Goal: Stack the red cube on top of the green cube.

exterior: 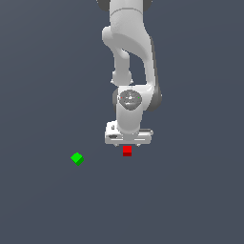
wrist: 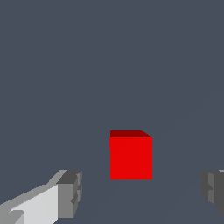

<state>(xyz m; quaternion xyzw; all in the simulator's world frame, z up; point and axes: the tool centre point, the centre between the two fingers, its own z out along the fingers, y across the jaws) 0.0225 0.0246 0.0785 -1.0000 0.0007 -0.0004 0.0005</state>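
Flat slate-grey tabletop (exterior: 43,71) fills both views with no edge or wall in sight, and nothing lies on it besides two small cubes. Hanging over the red cube (exterior: 127,150) is the arm's hand, its fingers (wrist: 70,194) spread wide and holding nothing: in the wrist view one dark pad sits well off to one side of the cube and the other pad at the opposite side of the picture, with bare grey between each pad and the cube's faces. The cube seems to rest on the surface, squared up to the fingers, one flat face toward the wrist camera and a darker face above it. The green cube (exterior: 77,158) lies well apart toward the exterior view's left, turned corner-on like a diamond, with nothing on top of it. By my reading the task is barely begun: the hand is lined up for a grasp, but closing, lifting, carrying across and setting down are all left. Room is generous, since the stretch between the two cubes is bare. The one care I foresee is that the green cube's turned corners may call for a wrist rotation before release.
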